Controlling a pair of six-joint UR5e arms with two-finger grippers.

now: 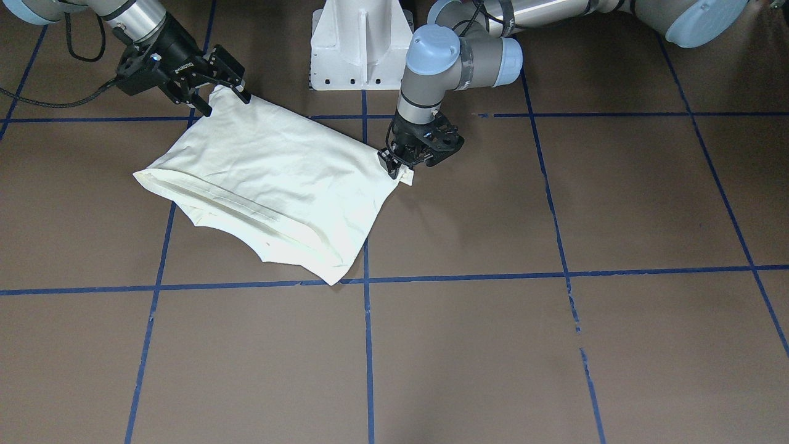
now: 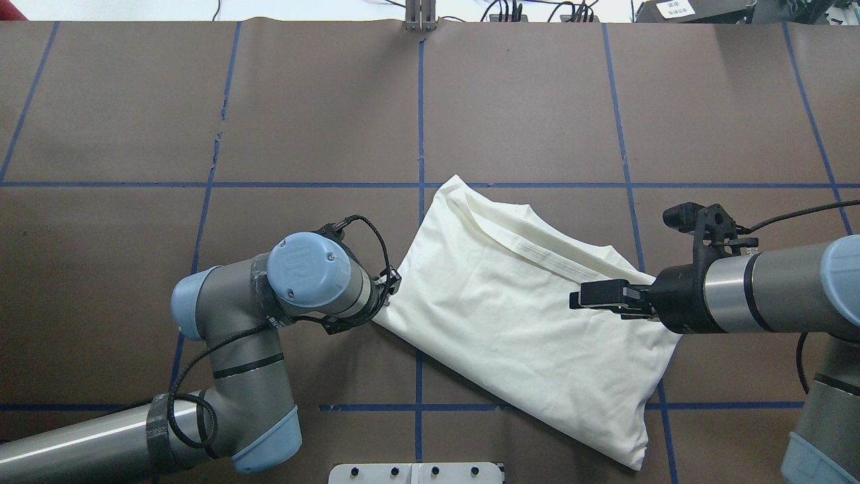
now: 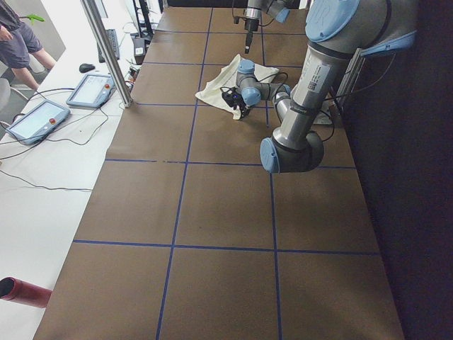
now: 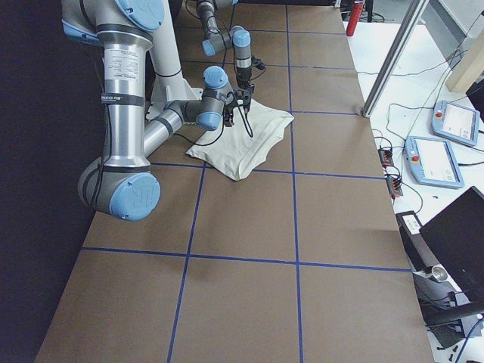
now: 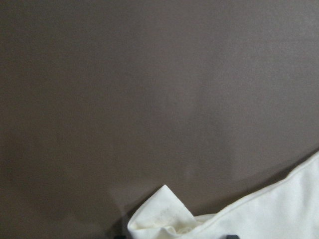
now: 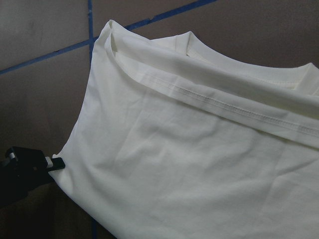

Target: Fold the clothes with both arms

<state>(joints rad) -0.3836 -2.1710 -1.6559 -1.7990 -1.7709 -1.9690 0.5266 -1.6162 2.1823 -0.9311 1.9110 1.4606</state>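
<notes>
Where the left arm (image 2: 228, 336) entered at the left of the overhead view, it was bent sharply at the elbow, and its wrist pointed straight down at the brown table (image 2: 134, 101). The left gripper (image 1: 397, 165) was closing on one corner of the shirt (image 2: 510, 316); in the left wrist view a small tab of cloth stuck out past the fingers.

The shirt lay folded on the table in front of the robot's base, on the robot's right of the centre blue tape line (image 2: 420, 101). Only plain cream cloth faced up. Its long axis ran diagonally, from the far centre toward the near right of the robot. A stitched, doubled edge ran along the far-right side.

The right arm (image 2: 759, 299) reached in from the right, with its gripper pointing steeply down from high over the table. The right gripper (image 1: 226, 105) had its fingers spread apart, with nothing between them.
</notes>
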